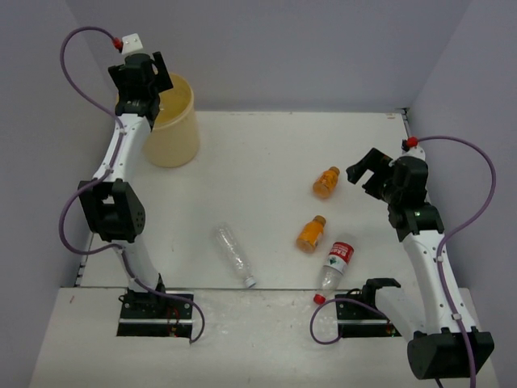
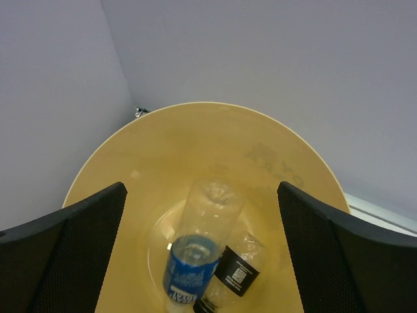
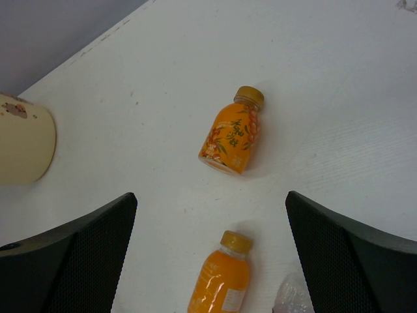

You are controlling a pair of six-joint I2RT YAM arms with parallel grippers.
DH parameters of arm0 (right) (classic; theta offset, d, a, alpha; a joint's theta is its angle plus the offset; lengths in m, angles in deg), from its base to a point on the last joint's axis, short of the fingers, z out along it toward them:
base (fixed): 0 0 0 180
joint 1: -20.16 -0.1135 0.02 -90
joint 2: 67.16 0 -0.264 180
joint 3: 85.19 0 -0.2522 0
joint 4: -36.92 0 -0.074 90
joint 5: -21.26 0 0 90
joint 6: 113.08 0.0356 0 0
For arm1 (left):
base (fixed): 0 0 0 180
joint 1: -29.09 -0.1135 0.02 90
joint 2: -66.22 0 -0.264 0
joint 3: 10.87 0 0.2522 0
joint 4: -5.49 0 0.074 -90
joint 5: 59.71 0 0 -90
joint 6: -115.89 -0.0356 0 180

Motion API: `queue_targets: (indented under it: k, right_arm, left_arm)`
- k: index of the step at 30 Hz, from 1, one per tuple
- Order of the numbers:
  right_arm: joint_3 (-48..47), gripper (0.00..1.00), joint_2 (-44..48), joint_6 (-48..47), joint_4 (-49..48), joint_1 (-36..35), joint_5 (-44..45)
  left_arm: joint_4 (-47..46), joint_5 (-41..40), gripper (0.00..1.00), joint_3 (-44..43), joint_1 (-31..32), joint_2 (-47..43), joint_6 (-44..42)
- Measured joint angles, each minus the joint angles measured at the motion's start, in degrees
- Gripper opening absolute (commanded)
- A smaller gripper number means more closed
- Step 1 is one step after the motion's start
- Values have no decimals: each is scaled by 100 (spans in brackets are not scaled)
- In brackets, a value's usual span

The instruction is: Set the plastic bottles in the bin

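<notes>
The pale-yellow bin [image 1: 176,129] stands at the far left. My left gripper [image 1: 144,71] hangs over its rim, open and holding nothing. In the left wrist view my left gripper [image 2: 202,195] looks down into the bin [image 2: 195,130], where a blue-labelled bottle [image 2: 195,254] leans on a black-labelled bottle [image 2: 238,270]. On the table lie two orange bottles [image 1: 325,181] [image 1: 311,234], a red-white-labelled bottle [image 1: 337,263] and a clear unlabelled bottle [image 1: 234,255]. My right gripper [image 1: 367,174] is open above the table. In its wrist view my right gripper [image 3: 212,199] frames the orange bottles [image 3: 232,132] [image 3: 221,280].
Grey walls close the table in at the back and on both sides. The bin [image 3: 23,140] shows at the left edge of the right wrist view. The arm bases stand at the near edge, with purple cables looping beside each arm.
</notes>
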Motion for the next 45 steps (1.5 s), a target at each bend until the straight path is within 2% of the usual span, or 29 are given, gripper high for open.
queue_targets:
  k: [7, 10, 12, 17, 21, 29, 34, 41, 43, 45]
  right_arm:
    - [1, 99, -1, -55, 27, -5, -199]
    - [1, 99, -11, -88, 31, -117, -250]
    - [1, 99, -31, -90, 33, -251, -271]
    - [1, 99, -220, -69, 31, -496, -200]
    - [1, 99, -404, -61, 31, -522, -94]
    - [1, 99, -577, -60, 28, -522, 31]
    - [1, 99, -630, -60, 25, -522, 31]
    - [1, 99, -735, -45, 23, -523, 26]
    - [1, 99, -735, -24, 26, -550, 39]
    - [1, 99, -741, -27, 47, -648, 154]
  left_arm:
    - [644, 638, 100, 147, 3, -884, 399]
    - [782, 927, 100, 1148, 114, -1819, 748]
    - [779, 861, 100, 1963, 449, -2456, 957]
    - [828, 953, 100, 4229, 2190, -3810, 1728]
    - [1276, 1090, 100, 5422, 2882, -4381, 2297]
    - [2206, 1095, 100, 5948, 4432, -4452, 3510]
    - [2137, 1323, 100, 6656, 4573, -4091, 3984]
    - [1764, 1421, 99, 6811, 4581, -3404, 4175]
    - [1597, 1438, 92, 6844, 4581, -3253, 4183]
    - [1468, 1445, 79, 6848, 4581, -3098, 4181]
